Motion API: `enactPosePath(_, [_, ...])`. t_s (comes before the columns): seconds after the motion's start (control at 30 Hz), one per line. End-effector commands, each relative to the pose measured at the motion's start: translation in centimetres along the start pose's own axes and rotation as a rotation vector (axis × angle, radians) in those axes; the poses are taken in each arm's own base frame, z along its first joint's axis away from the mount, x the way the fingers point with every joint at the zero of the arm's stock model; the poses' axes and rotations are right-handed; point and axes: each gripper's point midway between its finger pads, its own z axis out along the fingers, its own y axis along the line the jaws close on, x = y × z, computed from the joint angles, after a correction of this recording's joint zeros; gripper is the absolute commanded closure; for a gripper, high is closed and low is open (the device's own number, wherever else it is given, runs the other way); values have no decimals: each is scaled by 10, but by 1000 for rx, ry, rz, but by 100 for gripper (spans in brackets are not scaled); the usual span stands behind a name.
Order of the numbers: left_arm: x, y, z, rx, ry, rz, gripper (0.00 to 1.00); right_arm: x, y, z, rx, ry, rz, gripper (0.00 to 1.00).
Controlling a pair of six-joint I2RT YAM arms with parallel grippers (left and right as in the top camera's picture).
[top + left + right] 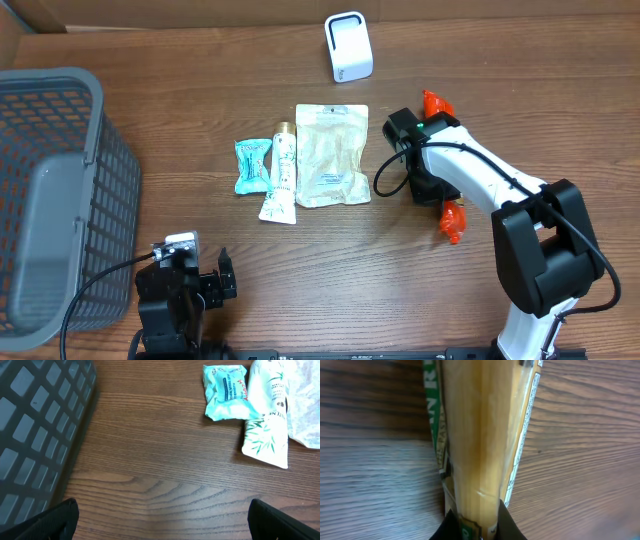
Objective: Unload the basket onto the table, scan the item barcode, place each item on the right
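Pasta (332, 158): the orange packet I take to be the task's item. The packet lies on the tabletop (200, 85) with its near part between the right jaws and its length running straight ahead of them.
Right jaws: narrow, pinched on that packet. The black tips and the packet show in the wrist view.
Left jaws: spread wide, holding nothing, well above bare wood.
Risk, slip: I judge the hold shallow. With so little film between the jaws, the packet could slide out on the lift.
Risk, wrong face: I cannot tell which side carries the barcode, and showing the other side would give no read.
Scanner (348, 46): white and upright, well apart from the right jaws and off to one side of them. Nothing stands between.
Teal packet (252, 165): just beyond the tube, and ahead of the left jaws.
Basket (60, 120): close beside the left jaws, well apart from the right jaws, out of the way.
Cable (384, 182): a black loop just beside the right jaws that could catch a packet corner.
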Motion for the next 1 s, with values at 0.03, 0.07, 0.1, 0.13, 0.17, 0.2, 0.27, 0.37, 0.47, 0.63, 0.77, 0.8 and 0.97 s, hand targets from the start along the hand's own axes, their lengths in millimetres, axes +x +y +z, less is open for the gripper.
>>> enactPosePath(0.03, [-1, -1, 0, 5, -6, 17, 1, 6, 34, -10, -136, 15, -4, 73])
enactPosePath(0.07, [-1, -1, 0, 5, -6, 17, 0, 8, 39, -12, -156, 21, -13, 67])
enactPosePath(0.1, [-1, -1, 0, 5, -6, 18, 0, 10, 45, -14, -174, 26, -21, 62])
enactPosePath(0.13, [-1, -1, 0, 5, -6, 17, 1, 12, 51, -15, -192, 31, -30, 58])
enactPosePath(0.17, [-1, -1, 0, 5, -6, 17, 0, 14, 55, -17, -209, 35, -43, 54])
enactPosePath(0.2, [-1, -1, 0, 5, -6, 17, 0, 17, 60, -18, -228, 41, -62, 53])
enactPosePath(0.27, [-1, -1, 0, 5, -6, 17, 0, 19, 68, -21, -258, 46, -77, 50])
enactPosePath(0.37, [-1, -1, 0, 5, -6, 17, 0, 22, 85, -27, -335, 42, -159, 37])
enactPosePath(0.47, [-1, -1, 0, 5, -6, 17, 0, 22, 98, -34, -417, 33, -228, 36])
enactPosePath(0.63, [-1, -1, 0, 5, -6, 17, 0, 3, 80, -59, -464, -24, -182, 37])
enactPosePath(0.77, [-1, -1, 0, 5, -6, 17, 0, -21, 50, -106, -600, -160, -120, 33])
enactPosePath(0.8, [-1, -1, 0, 5, -6, 17, 0, -25, 39, -114, -628, -192, -95, 32])
enactPosePath(0.97, [-1, -1, 0, 5, -6, 17, 0, -36, -15, -124, -765, -251, 16, 23])
